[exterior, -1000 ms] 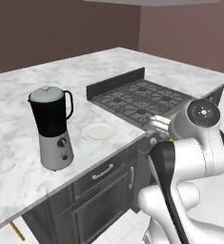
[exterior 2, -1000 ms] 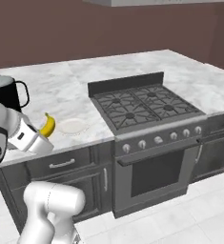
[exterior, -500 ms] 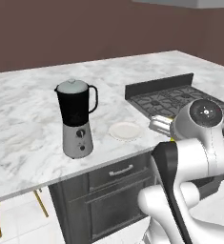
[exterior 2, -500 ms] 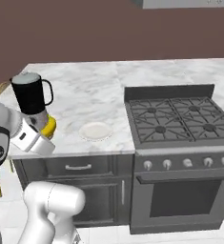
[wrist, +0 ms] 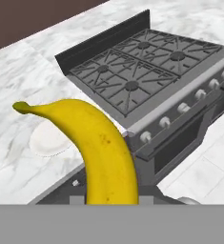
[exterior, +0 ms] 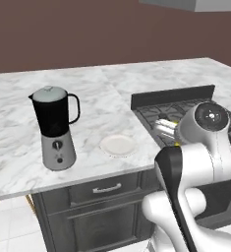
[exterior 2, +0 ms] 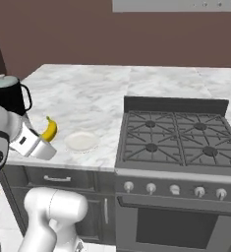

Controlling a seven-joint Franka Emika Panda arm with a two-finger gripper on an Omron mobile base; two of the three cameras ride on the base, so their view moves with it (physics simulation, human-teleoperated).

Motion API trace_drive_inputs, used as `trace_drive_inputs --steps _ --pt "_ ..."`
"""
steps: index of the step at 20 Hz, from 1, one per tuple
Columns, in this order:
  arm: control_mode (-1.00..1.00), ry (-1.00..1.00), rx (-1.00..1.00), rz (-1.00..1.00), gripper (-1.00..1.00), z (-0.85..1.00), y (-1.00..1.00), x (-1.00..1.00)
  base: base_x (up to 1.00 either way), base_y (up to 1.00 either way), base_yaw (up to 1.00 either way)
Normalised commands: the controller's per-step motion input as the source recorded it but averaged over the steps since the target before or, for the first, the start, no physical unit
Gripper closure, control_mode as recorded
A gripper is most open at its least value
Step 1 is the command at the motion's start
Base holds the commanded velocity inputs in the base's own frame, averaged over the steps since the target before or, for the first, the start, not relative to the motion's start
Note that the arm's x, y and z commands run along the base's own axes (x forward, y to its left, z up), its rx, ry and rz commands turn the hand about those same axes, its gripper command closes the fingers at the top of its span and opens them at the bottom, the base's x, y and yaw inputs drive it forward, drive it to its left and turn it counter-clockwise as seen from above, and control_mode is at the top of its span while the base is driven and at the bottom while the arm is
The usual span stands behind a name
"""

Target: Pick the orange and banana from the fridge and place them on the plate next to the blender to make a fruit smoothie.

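Observation:
My gripper (exterior 2: 42, 141) is shut on the banana (exterior 2: 49, 130), a curved yellow fruit held above the counter's front edge. In the hand view the banana (wrist: 106, 157) rises between the fingers, its dark tip pointing up and left. The white plate (exterior: 118, 145) lies flat on the marble counter, just right of the blender (exterior: 54, 128) with its dark jug and silver base. The plate (exterior 2: 81, 141) sits a little right of and beyond the held banana, and in the hand view the plate (wrist: 49, 140) lies behind it. The blender (exterior 2: 9, 94) stands behind my arm. The orange and the fridge are out of view.
A black gas stove (exterior 2: 178, 138) with a row of knobs and an oven door sits right of the plate. The marble counter (exterior: 18, 162) runs left and back to a brown wall. Dark drawers (exterior: 104, 189) are below its front edge.
The base has driven along the counter, so the whole scene has shifted: blender and plate now sit closer in front of me. The banana stays in the shut gripper.

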Motion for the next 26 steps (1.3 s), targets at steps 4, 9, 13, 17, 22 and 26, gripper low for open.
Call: trace_drive_inputs --steps 4,9,13,17,22,26 --pt "-1.0 0.03 0.01 0.01 1.0 -0.23 -0.01 0.29 0.17 -0.18 0.08" --pt "-1.0 0.14 0.0 0.0 1.0 -0.42 0.22 1.0 0.0 0.0 0.0" --pt "-1.0 0.24 0.0 0.0 1.0 -0.61 0.22 1.0 0.0 0.0 0.0" --pt "-1.0 0.17 0.0 0.02 1.0 -0.76 0.08 0.97 0.0 0.0 0.0" --pt "-1.0 0.13 0.0 0.06 1.0 -0.71 0.0 0.88 0.0 0.0 0.0" --pt "-1.0 0.04 0.0 0.08 1.0 -0.63 0.0 0.59 0.0 0.0 0.0"
